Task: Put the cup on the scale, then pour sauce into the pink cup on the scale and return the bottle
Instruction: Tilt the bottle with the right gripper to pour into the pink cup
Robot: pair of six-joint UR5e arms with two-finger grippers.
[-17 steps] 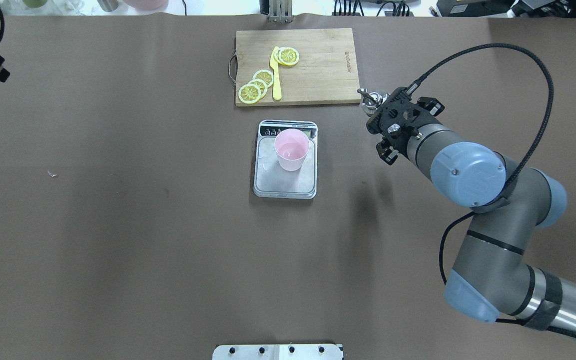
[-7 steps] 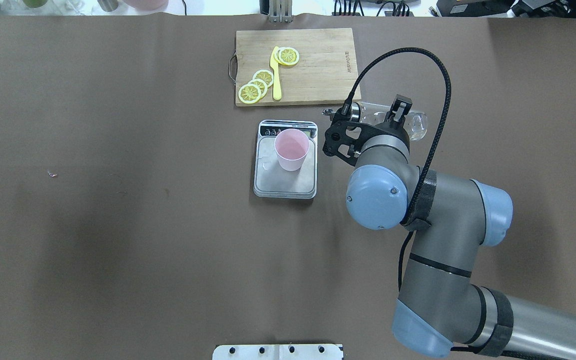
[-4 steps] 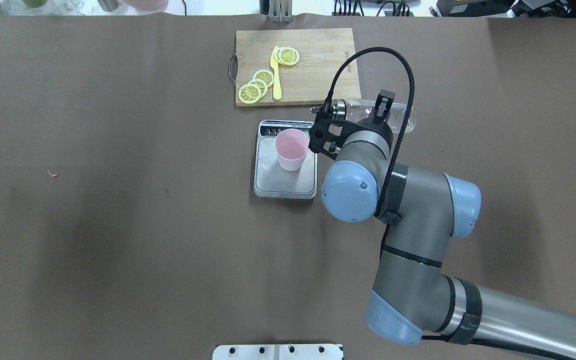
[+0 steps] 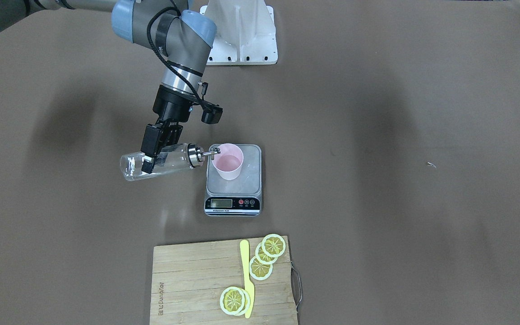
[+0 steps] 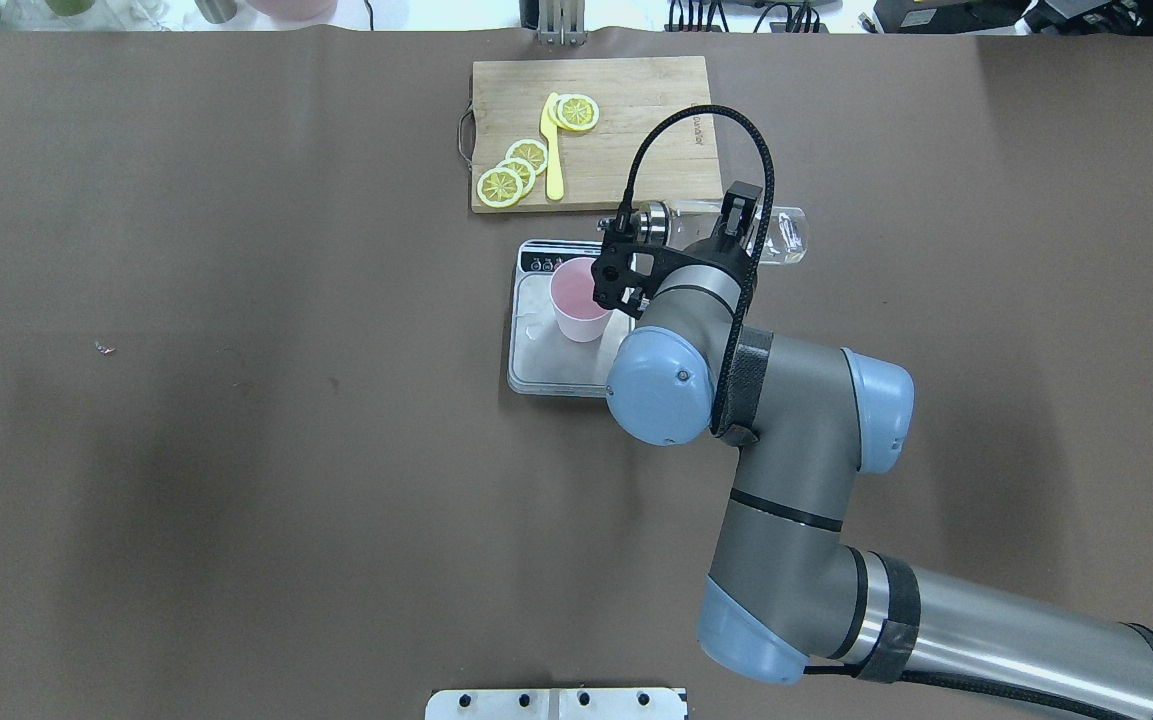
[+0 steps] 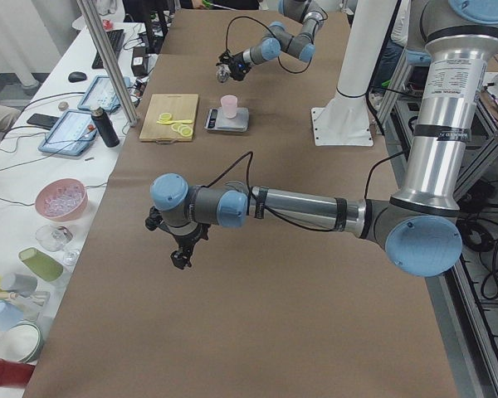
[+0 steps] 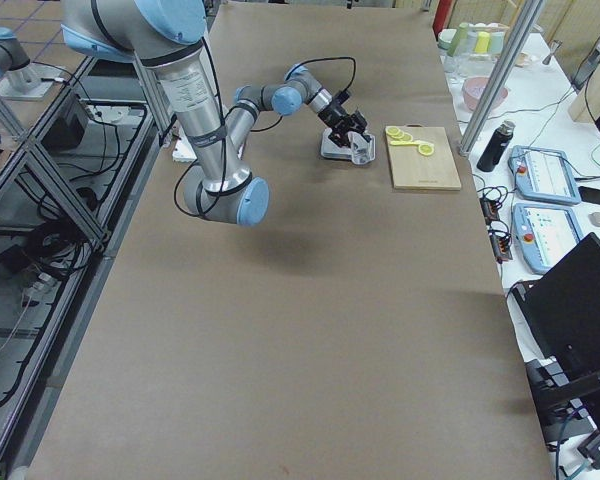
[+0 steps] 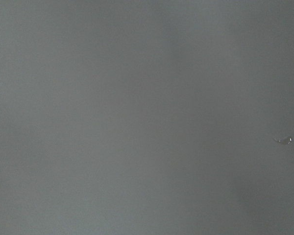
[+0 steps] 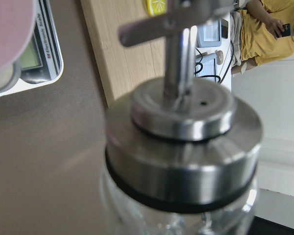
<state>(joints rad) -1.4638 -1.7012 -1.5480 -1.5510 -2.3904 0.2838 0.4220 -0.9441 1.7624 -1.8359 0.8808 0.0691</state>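
Observation:
The pale pink cup [image 4: 227,167] stands upright on the scale [image 4: 232,204], toward the robot's side of the silver platform. My right gripper [image 4: 149,163] is shut on the clear glass bottle [image 4: 174,161] and holds it almost level above the table. Its metal spout reaches the cup's rim. In the overhead view the bottle [image 5: 781,235] lies level behind the wrist, beside the cup [image 5: 576,300]. The right wrist view shows the bottle's metal cap [image 9: 183,147] close up. The clear sauce is barely visible. My left gripper [image 6: 181,259] hovers over bare table far from the scale; I cannot tell whether it is open.
A wooden cutting board [image 4: 196,280] with lemon slices [image 4: 262,266] and a yellow knife [image 4: 246,280] lies just beyond the scale on the operators' side. The white robot base [image 4: 241,31] stands at the table's near edge. Brown table surrounds the scale.
My right arm has swung left toward the scale with the bottle. The bottle went from upright to level, and its spout now reaches the cup's rim. The left arm has left the overhead view.

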